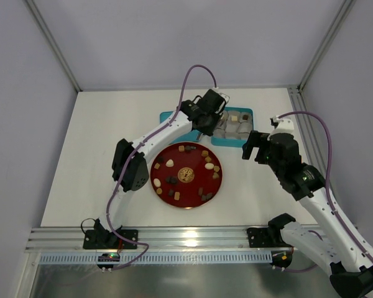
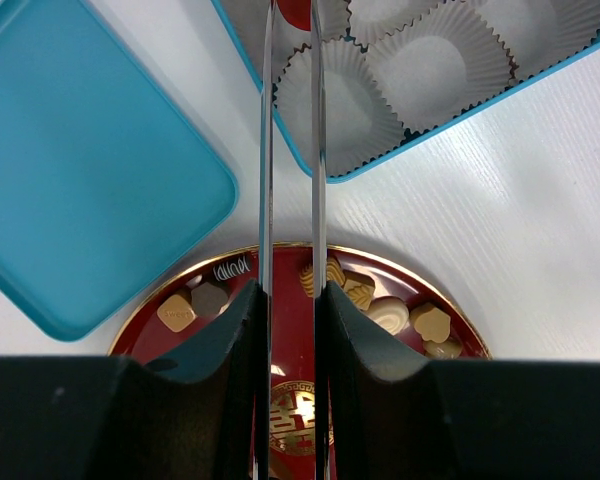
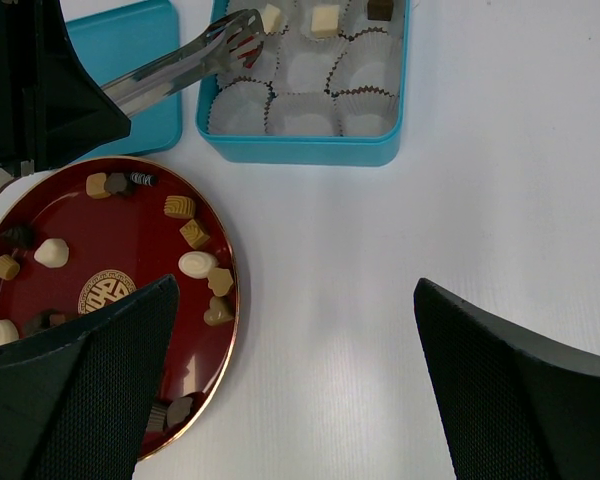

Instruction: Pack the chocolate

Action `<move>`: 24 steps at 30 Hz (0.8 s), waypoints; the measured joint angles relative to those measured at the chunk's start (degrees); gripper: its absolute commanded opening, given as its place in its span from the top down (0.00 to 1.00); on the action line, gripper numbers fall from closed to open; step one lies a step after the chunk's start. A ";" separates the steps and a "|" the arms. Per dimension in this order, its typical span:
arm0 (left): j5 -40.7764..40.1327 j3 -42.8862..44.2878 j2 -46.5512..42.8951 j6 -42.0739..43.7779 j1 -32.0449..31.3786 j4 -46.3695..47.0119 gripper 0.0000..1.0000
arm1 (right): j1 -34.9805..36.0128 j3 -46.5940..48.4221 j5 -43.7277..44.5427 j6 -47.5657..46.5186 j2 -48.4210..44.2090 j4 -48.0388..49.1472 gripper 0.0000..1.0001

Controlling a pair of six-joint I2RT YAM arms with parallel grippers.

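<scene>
Several pieces of chocolate lie round a red plate with a gold emblem; the right wrist view shows a cream one near its rim. A few more sit in the far cups of the teal box, such as a white cube. My left gripper is shut on metal tongs. Their tips reach over the box's left cups and pinch a small reddish piece. My right gripper hangs open over bare table right of the plate, holding nothing.
The box's teal lid lies flat left of the box, above the plate. Empty crinkled paper cups fill the box's near rows. White walls and metal rails border the table.
</scene>
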 measured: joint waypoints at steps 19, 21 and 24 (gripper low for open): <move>-0.07 0.00 0.00 0.22 0.00 0.00 0.66 | -0.15 0.00 0.00 -0.02 -0.31 -0.04 0.00; -0.04 0.00 0.00 0.22 0.00 0.00 0.65 | -0.15 0.00 0.00 0.00 -0.31 -0.04 0.00; -0.09 0.00 0.00 0.24 0.00 0.00 0.65 | -0.15 0.00 0.00 -0.02 -0.46 -0.07 0.00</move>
